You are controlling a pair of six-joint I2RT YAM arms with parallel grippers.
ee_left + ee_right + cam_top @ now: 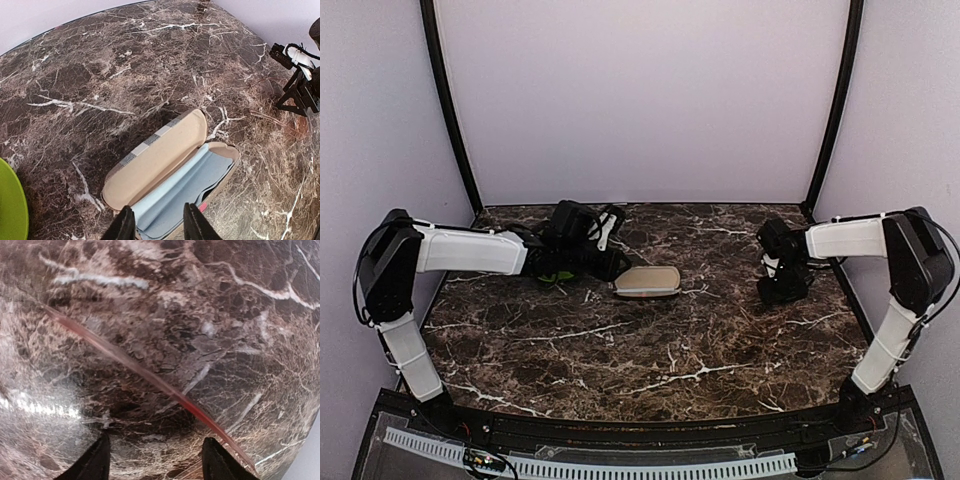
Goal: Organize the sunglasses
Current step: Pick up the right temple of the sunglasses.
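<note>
left gripper [159, 216] spread above case [160, 160], right gripper [156, 446] spread over sunglasses [150, 376] (green object [10, 210] nearby)

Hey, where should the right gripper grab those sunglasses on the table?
Probably the sunglasses' thin reddish temple arm, coming from straight above. It runs diagonally just ahead of the open right gripper and looks slim enough to pinch across.

Glasses case [165, 155] and green object [9, 205], both edge-cropped
</note>
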